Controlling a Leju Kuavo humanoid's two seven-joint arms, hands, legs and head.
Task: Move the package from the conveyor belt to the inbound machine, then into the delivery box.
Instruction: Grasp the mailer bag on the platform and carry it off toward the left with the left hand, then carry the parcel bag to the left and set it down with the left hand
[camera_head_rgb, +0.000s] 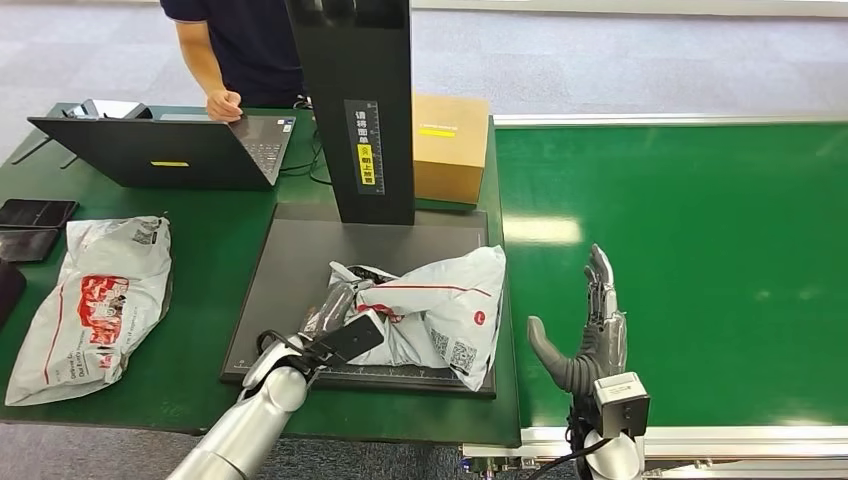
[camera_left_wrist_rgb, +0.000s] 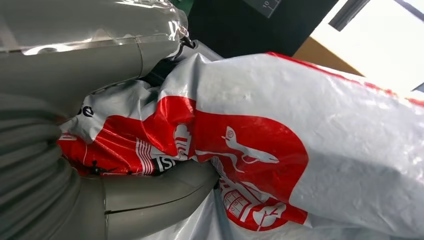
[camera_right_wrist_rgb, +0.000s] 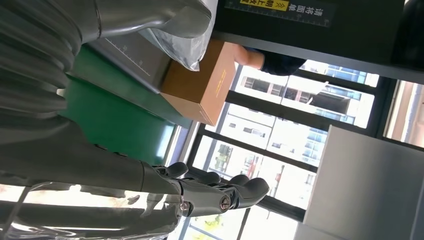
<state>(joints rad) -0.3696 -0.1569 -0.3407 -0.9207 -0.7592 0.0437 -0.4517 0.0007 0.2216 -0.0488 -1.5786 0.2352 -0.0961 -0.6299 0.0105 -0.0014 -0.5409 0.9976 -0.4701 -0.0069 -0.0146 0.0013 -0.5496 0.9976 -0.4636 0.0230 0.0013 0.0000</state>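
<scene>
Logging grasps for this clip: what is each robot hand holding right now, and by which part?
The left robot hand grips the white-and-red package at its crumpled left end on the scanner platform. The right robot hand holds nothing.

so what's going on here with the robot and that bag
The robot's left hand grips a white and red package lying on the dark scanner pad of the inbound machine. Its right hand hovers open over the green conveyor belt, holding nothing. Another package lies on the table to the left, and a person stands at a laptop.
</scene>
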